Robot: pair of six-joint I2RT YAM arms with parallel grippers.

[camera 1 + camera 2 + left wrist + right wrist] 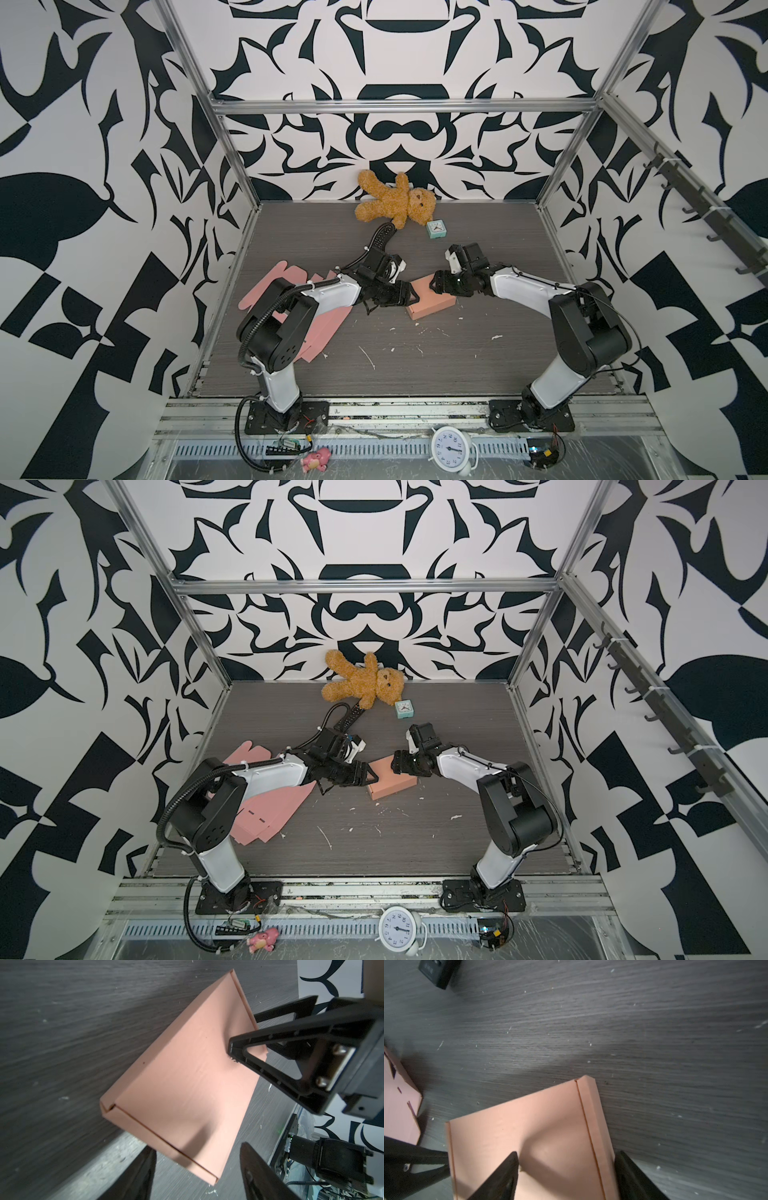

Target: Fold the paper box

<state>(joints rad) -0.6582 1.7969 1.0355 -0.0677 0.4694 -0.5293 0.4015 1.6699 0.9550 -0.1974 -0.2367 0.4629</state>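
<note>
The right hand stands wide over one edge of the closed, flat pink paper box. One fingertip presses on the lid, which is dented around it. The other finger lies just outside the narrow side wall. Nothing is clamped between the two.

The left hand faces it from the opposite side, fingers likewise apart, with the box's near corner showing between them. Whether either finger touches the cardboard cannot be told.

In both top views the box lies flat near the middle of the dark grey wood-grain table. It sits skewed to the table's edges, with a hand at each end and both arms reaching inward to it. Small white scraps are scattered over the table in front of it.

On the table's left, partly under the left arm, lies a pile of flat, unfolded pink cardboard blanks, well apart from the box.

A brown plush teddy bear lies at the back of the table against the patterned wall. A small teal cube clock sits just beside its head.

On the metal frame in front of the table are a round white alarm clock and a small pink toy figure.
</note>
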